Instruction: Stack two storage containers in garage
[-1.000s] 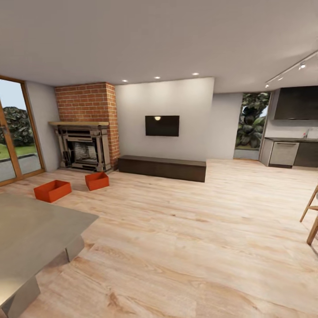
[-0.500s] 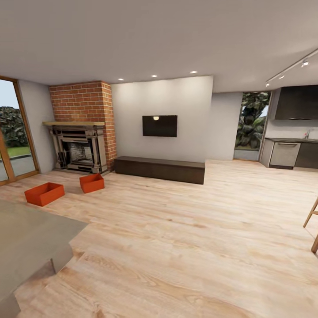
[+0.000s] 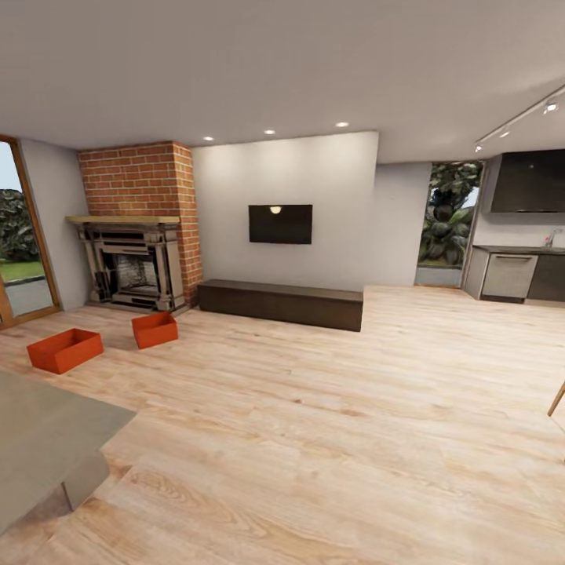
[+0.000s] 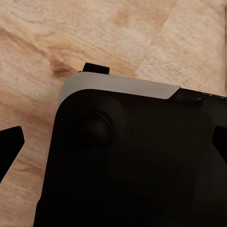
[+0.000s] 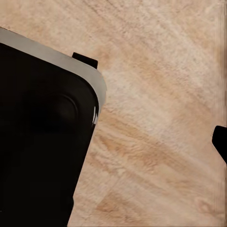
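Living room, plank floor across the lower frame: I risk clipping the grey table at lower left as I roll toward the two bins, which sit at mid-left before the brick fireplace. How wide my jaws stand, I cannot tell; nothing is visibly held.

You're looking into a home's open-plan living room: light wood plank flooring runs out to a brick fireplace. Just right of the fireplace a dark low bench sits along the pale wall, with a wall-mounted television above it. Left of the fireplace stands a wood-framed glass door; far to its right, kitchen cabinets close off the room
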